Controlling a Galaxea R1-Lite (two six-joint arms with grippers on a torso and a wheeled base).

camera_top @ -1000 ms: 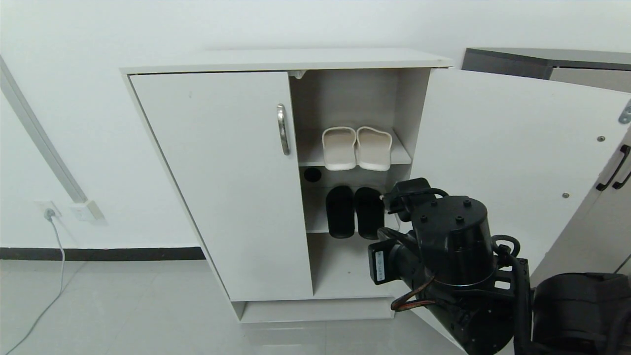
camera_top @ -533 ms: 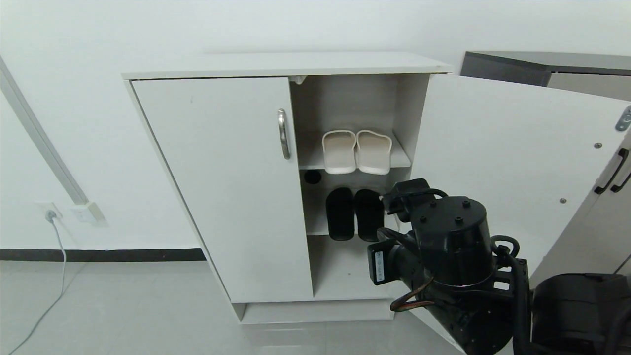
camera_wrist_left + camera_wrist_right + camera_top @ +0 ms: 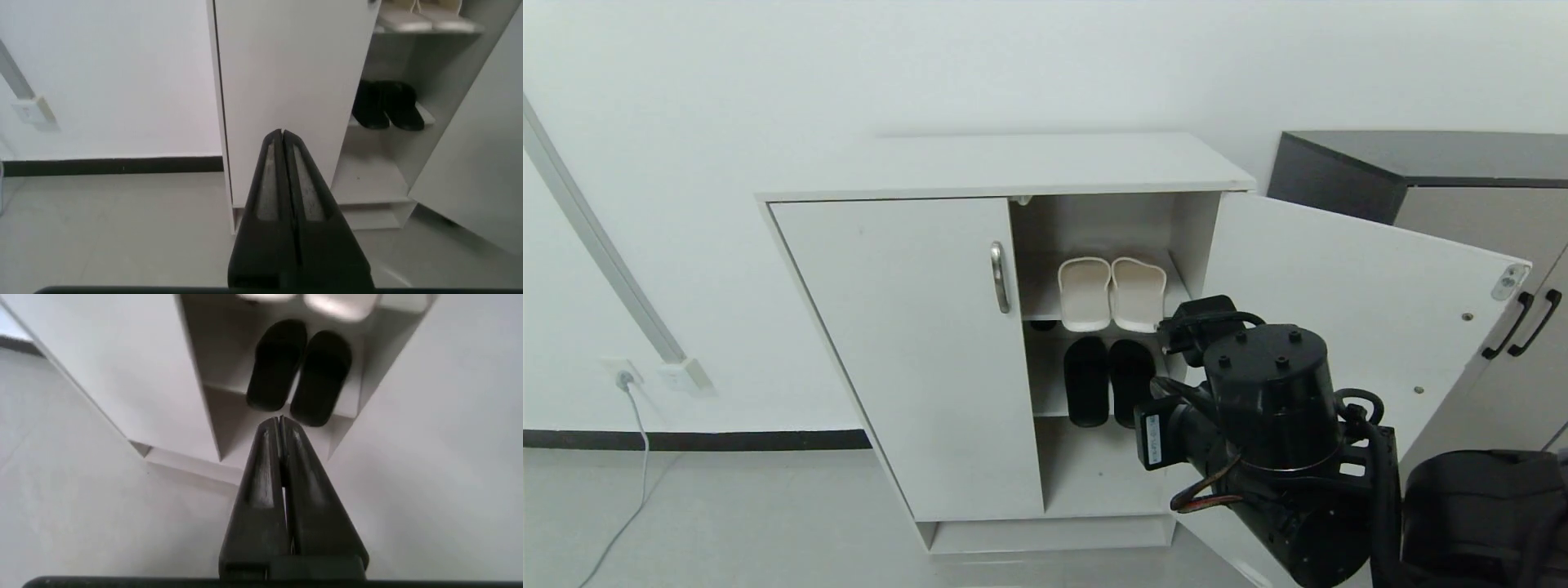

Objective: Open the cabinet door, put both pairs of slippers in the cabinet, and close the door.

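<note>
Both pairs are already inside the cabinet (image 3: 1013, 163). The white slippers (image 3: 1112, 292) lie side by side on its upper shelf. The black slippers (image 3: 1109, 380) lie side by side on the shelf below, and the bottom bay under them is bare. The cabinet's right door (image 3: 1339, 302) stands swung wide, while its left door (image 3: 907, 343) is shut, with the handle (image 3: 1000, 278) at its inner edge.

Over the last second the whole head view has shifted: the cabinet now sits lower in the picture and looks a little farther off. That is the camera moving, not the furniture. Both pairs keep their places on the shelves, and the door appears as wide open as before. The right arm (image 3: 1266, 392) has kept its spot in that view, in front of the cabinet's open half.

The right tool (image 3: 280, 429) has its fingers pressed together with nothing between them, and points at the black pair from outside the cabinet. The left tool (image 3: 281, 143) is likewise closed and empty, out in front of the cabinet's shut half above the floor (image 3: 122, 220).

The loading looks finished, and the shift reads as the robot making room. Only closing the open door remains.
</note>
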